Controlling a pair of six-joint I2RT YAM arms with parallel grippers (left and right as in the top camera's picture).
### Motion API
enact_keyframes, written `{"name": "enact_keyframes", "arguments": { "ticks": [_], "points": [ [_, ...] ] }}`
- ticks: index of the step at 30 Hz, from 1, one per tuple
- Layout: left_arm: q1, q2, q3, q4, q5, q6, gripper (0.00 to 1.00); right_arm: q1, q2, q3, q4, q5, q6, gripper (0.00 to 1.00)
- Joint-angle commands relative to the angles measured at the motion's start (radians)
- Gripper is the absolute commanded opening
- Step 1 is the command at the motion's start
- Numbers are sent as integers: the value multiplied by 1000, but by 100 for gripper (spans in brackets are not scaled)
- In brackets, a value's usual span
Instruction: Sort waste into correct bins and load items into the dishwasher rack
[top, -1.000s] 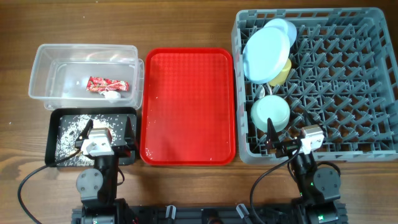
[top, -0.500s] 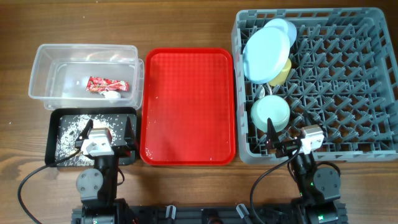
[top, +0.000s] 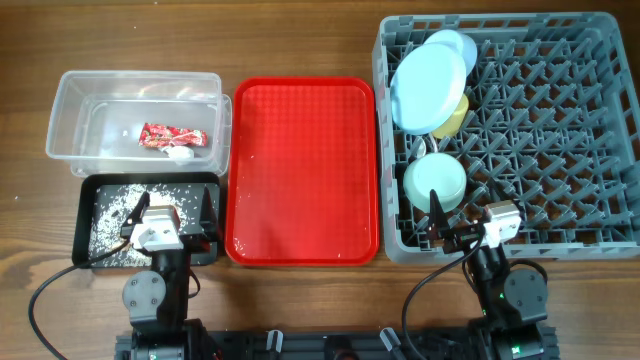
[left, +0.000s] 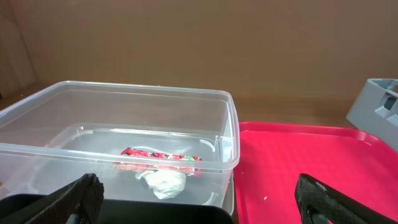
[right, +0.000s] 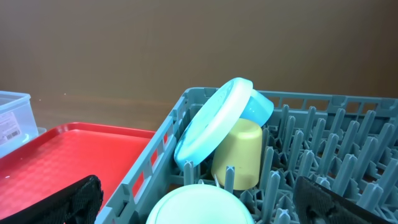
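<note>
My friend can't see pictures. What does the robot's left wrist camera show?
A clear plastic tub holds a red snack wrapper and a crumpled white tissue. A flat red tray lies to its right, with a grey rack corner beyond. The left gripper stands wide open, its two black fingers at the bottom corners.

Honestly, nothing legible here. The red snack wrapper (left: 161, 160) in the clear tub (left: 230, 134) has some white and dark print on it, but it's too crinkled and small to make out. There's also a white sticker (right: 9, 127) on the tub's wall in the right wrist view. Tiny print, unreadable too.
</note>
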Motion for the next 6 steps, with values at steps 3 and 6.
{"name": "enact_keyframes", "arguments": {
  "ticks": [3,6],
  "points": [
    [5,-12,-6,-3,19,23,100,-6,-12,-1,5,-16,-9,100],
    [5,-12,-6,-3,19,23,100,-6,-12,-1,5,-16,-8,100]
  ]
}}
